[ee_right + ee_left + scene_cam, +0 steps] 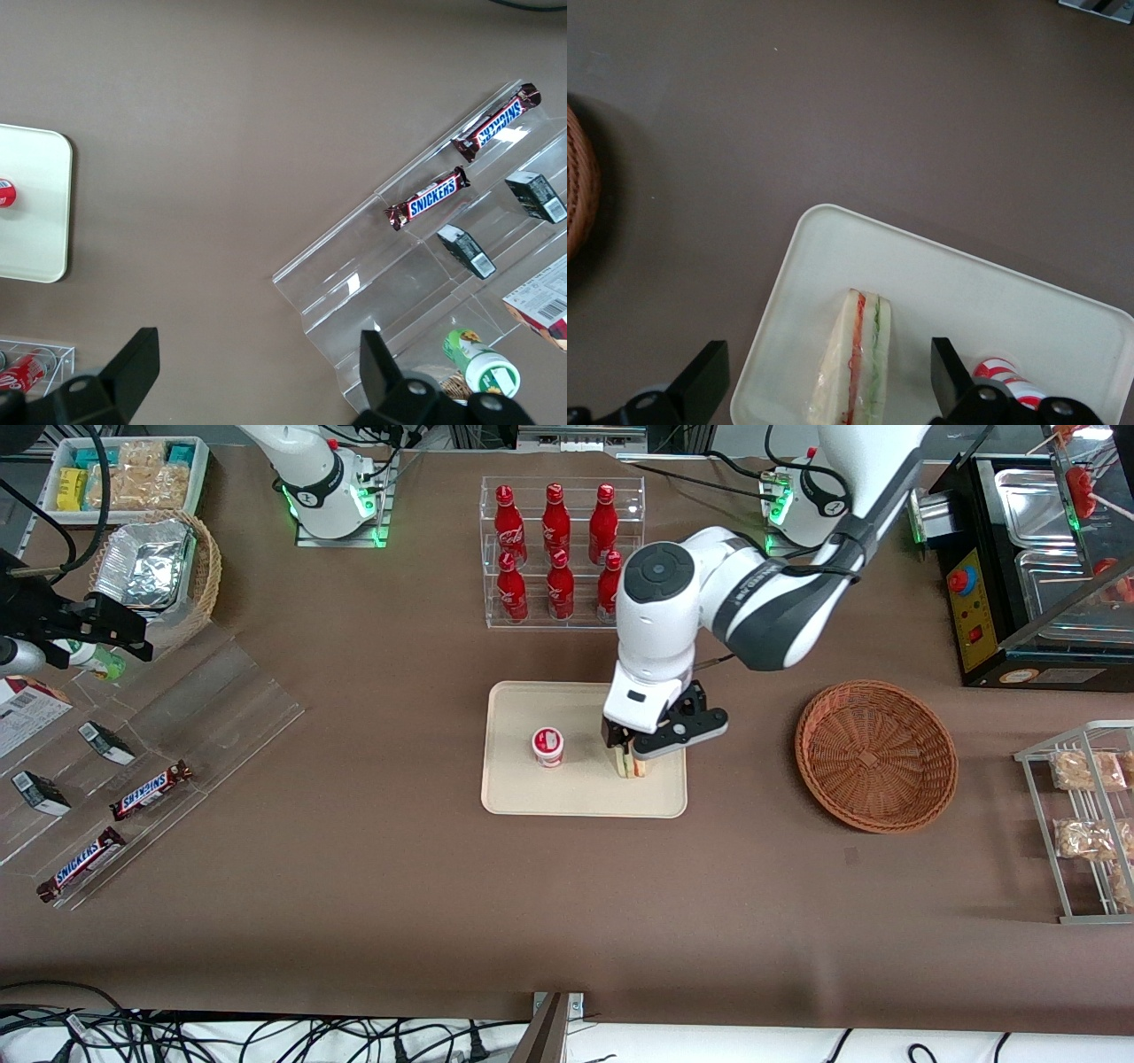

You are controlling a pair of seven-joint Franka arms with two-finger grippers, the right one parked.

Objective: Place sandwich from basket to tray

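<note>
The wrapped sandwich [631, 765] [855, 367] stands on its edge on the cream tray [567, 797] [966, 292], close to the tray's side that faces the basket. My gripper [633, 755] [824, 385] is straight above it and open. Its black fingers [700, 385] stand wide on either side of the sandwich without touching it. The round reddish-brown wicker basket [875, 755] [578, 190] sits beside the tray toward the working arm's end, with nothing in it.
A small red-and-white lidded cup [547, 746] [1001, 372] stands on the tray beside the sandwich. A clear rack of red bottles [556, 540] is farther from the front camera. A wire rack of bagged snacks [1085, 815] stands at the working arm's end, and acrylic shelves with Snickers bars [151, 788] at the parked arm's.
</note>
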